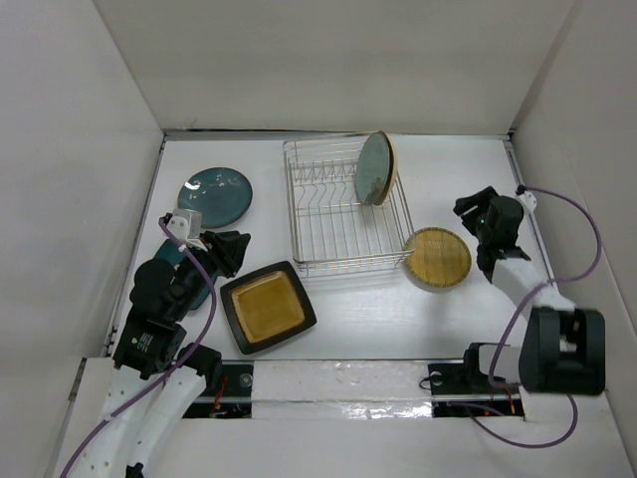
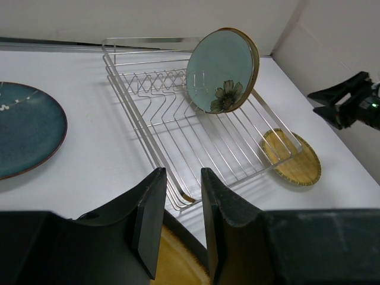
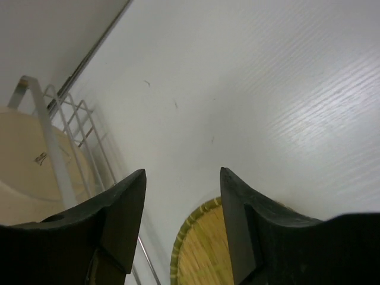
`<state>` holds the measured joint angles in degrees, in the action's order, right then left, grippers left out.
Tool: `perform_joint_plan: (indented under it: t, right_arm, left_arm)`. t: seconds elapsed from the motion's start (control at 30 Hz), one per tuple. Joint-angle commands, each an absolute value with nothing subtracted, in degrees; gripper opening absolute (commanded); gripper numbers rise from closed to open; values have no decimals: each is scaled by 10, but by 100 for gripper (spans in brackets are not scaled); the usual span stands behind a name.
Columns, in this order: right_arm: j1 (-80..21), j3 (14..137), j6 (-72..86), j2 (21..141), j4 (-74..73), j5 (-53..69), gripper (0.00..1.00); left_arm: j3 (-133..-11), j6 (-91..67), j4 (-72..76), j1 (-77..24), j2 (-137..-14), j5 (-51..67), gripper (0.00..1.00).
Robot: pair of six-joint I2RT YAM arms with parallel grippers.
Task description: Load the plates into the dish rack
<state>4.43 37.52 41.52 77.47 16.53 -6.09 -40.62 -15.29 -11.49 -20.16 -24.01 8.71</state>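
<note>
Looking down on a white table with the wire dish rack in the middle, toward the far side. Holding, in its far right part, the pale blue flowered plate, up on edge and leaning right, with a tan rim right behind it; cannot tell whether that belongs to a second plate. Finding the yellow grid plate flat on the table at the rack's near right corner, its left edge touching or tucked under the wire there. Seeing the black square plate, amber in the centre, lying flat near and left of the rack. Noting one dark teal plate flat at the far left, well apart from the rack, and another teal plate nearer, mostly hidden under the left arm. Placing the left claw above the far left corner of the square plate, fingers a narrow gap apart with nothing between. Placing the right claw just right of the yellow plate, jaws well apart and empty, with that plate's edge visible below them.
</note>
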Motion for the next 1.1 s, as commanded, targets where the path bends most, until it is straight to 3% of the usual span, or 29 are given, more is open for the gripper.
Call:
perform_joint_plan:
  t: [0.0, 0.07, 0.17, 0.3, 0.5, 0.63, 0.8, 0.93, 1.07]
  right_arm:
    - [45, 297, 422, 655, 119, -157, 64]
    - [71, 258, 428, 583, 87, -156, 65]
    - [146, 186, 428, 546, 74, -56, 66]
    - [206, 154, 426, 588, 81, 94, 67]
    - [206, 156, 398, 660, 114, 177, 64]
    - [211, 164, 397, 707, 141, 186, 42]
    - [230, 167, 407, 758, 178, 200, 3]
    - [230, 163, 429, 666, 138, 130, 0]
    - [179, 226, 437, 479, 26, -3, 0]
  left_arm:
    - [-417, -149, -94, -201, -240, 88, 27]
    - [-417, -149, -93, -201, -237, 92, 27]
    - [-416, -149, -93, -201, -231, 95, 27]
    - [-415, -151, -95, -201, -225, 94, 27]
    - [-413, -152, -97, -201, -216, 91, 27]
    - [-415, -152, -97, -201, -221, 89, 27]
    - [-415, -151, -96, -201, -228, 86, 27]
    - [-417, -151, -96, -201, -234, 87, 27]
    - [-416, -151, -94, -201, -242, 91, 27]
